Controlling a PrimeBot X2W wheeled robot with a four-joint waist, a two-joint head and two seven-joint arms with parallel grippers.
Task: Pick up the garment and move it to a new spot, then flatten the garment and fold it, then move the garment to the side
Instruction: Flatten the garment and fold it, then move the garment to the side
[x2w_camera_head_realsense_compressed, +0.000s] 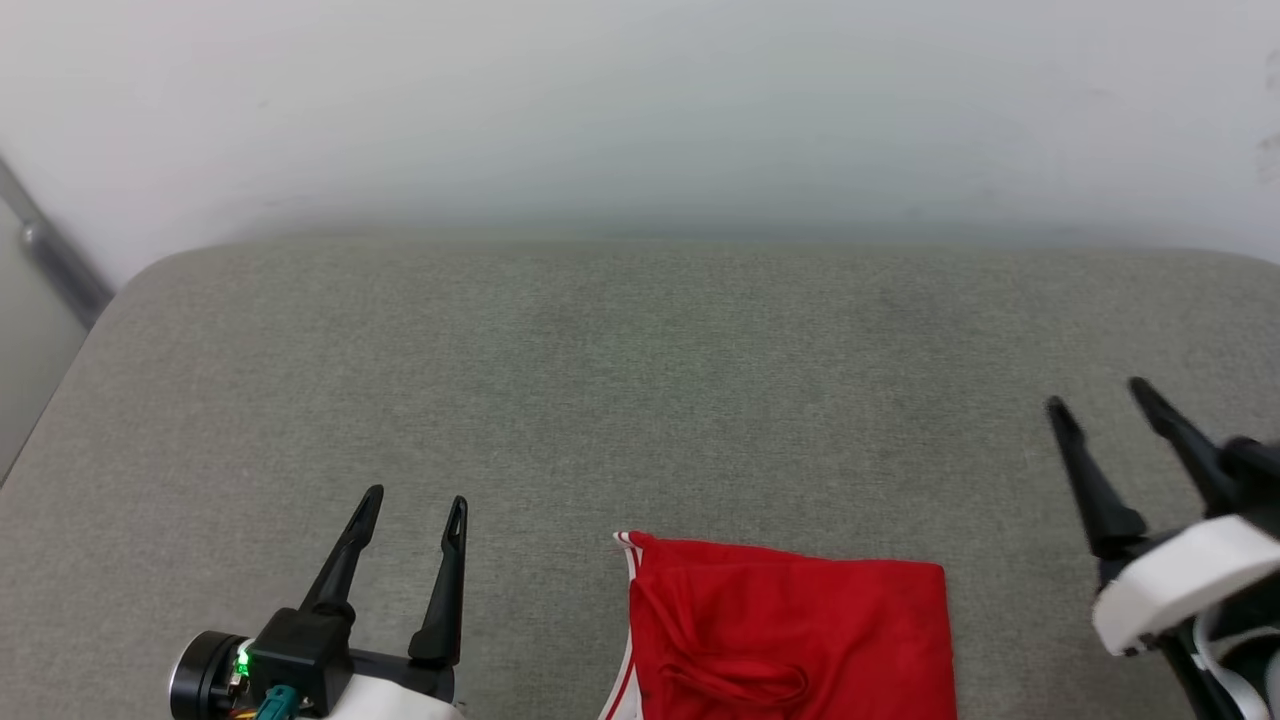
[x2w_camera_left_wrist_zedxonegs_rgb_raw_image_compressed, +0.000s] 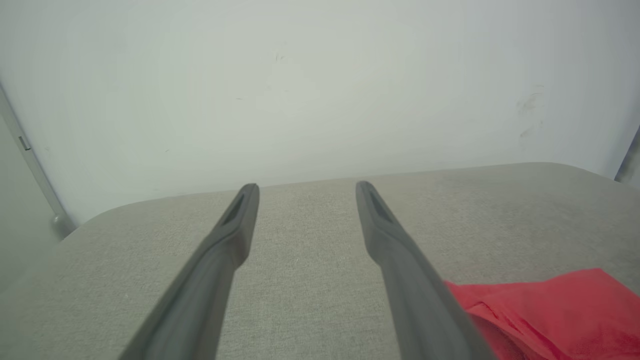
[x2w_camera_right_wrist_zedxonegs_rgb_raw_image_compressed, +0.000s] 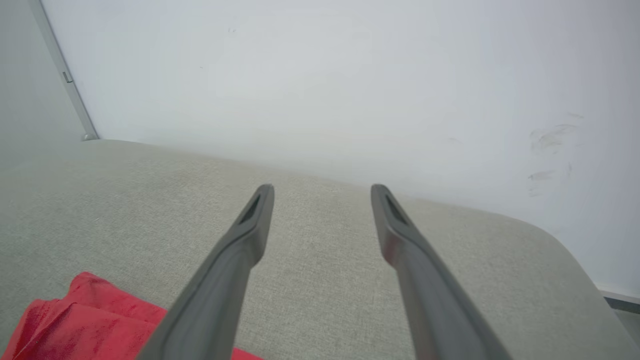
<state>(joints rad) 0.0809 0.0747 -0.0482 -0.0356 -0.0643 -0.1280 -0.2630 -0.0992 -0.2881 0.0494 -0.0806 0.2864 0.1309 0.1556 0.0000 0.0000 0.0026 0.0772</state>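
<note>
The garment (x2w_camera_head_realsense_compressed: 790, 630) is a red shirt with red-white striped trim on its left edge, folded into a compact rectangle at the near middle of the grey cushion (x2w_camera_head_realsense_compressed: 640, 400). Its lower part runs off the head view's bottom edge. My left gripper (x2w_camera_head_realsense_compressed: 413, 510) stands open to the left of it, apart from the cloth, nothing between its fingers. My right gripper (x2w_camera_head_realsense_compressed: 1098, 395) is open to the right of it, raised and empty. The left wrist view has the garment (x2w_camera_left_wrist_zedxonegs_rgb_raw_image_compressed: 550, 310) at lower right; in the right wrist view the garment (x2w_camera_right_wrist_zedxonegs_rgb_raw_image_compressed: 85, 325) lies at lower left.
A pale wall (x2w_camera_head_realsense_compressed: 640, 110) rises right behind the cushion's far edge. A grey metal rail (x2w_camera_head_realsense_compressed: 55, 255) runs along the far left corner. The cushion's back and left parts are bare fabric with rounded corners.
</note>
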